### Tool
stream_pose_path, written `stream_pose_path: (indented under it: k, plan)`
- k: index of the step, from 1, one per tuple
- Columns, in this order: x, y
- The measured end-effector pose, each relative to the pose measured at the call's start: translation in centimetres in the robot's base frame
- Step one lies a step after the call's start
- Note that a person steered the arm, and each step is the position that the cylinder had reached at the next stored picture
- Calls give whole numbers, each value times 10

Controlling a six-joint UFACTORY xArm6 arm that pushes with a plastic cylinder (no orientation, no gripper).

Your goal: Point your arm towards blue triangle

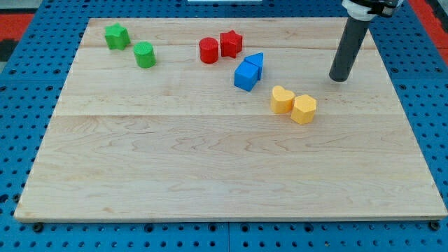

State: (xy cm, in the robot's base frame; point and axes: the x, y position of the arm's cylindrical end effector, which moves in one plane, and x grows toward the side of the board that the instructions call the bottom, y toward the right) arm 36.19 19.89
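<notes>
The blue triangle (255, 63) sits on the wooden board (210, 161) at the upper middle, touching a blue cube (245, 75) just below and to its left. My tip (339, 78) rests on the board at the upper right, well to the right of the blue triangle and a little lower, with open board between them. The dark rod rises from the tip toward the view's top right.
A red cylinder (208, 50) and a red star (230, 43) stand left of the blue triangle. A yellow heart (282, 100) and a yellow hexagon (304, 109) lie below and left of my tip. A green star (117, 36) and a green cylinder (145, 54) stand at the upper left.
</notes>
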Motion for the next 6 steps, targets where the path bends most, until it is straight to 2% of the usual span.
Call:
stream_pose_path:
  k: [3, 6]
  plan:
    - [-3, -33]
    - [-3, -34]
